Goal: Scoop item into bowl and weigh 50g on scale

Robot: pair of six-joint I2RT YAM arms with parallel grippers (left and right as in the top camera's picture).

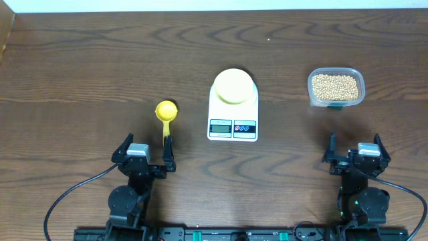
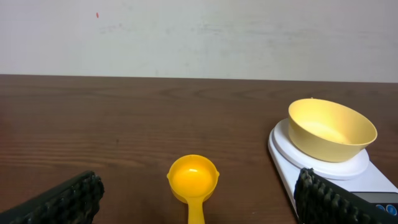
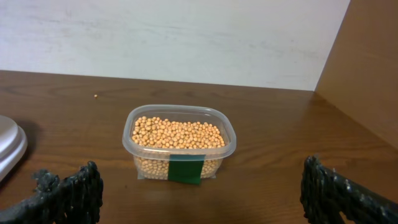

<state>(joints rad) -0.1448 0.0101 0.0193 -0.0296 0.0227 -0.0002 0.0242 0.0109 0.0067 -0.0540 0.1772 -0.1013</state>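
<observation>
- Item: many small round beige-tan beans (image 3: 177, 134), pea-like, fill a clear rounded-rect. plastic tub (image 3: 127, 134) nearly to its rim. The tub stands far right on the dark brown wood surface (image 1: 80, 67), well apart from the scale.
- Small round pale yellow bowl (image 1: 233, 86) sits on the round platform of the white rect. digital scale (image 1: 233, 114), mid-surface. Display + 2 buttons are at the robot's end.
- Bright yellow long-handled plastic scoop (image 1: 166, 112) lies just left of the scale, cup away from the robot, handle twd the left hand (image 1: 148, 139).
- Left hand: fingers spread wide, holding nothing. Right hand (image 1: 354, 140): same, facing the tub.
- Overhead alone gives the full layout + scale display.
- Left wrist view adds the bowl's sloped wall, smooth inside, and the scoop's hollow.
- Right wrist view adds a dark green label (image 3: 186, 169) on the tub's near wall, beans seen thru the side, and the scale's edge at left.
</observation>
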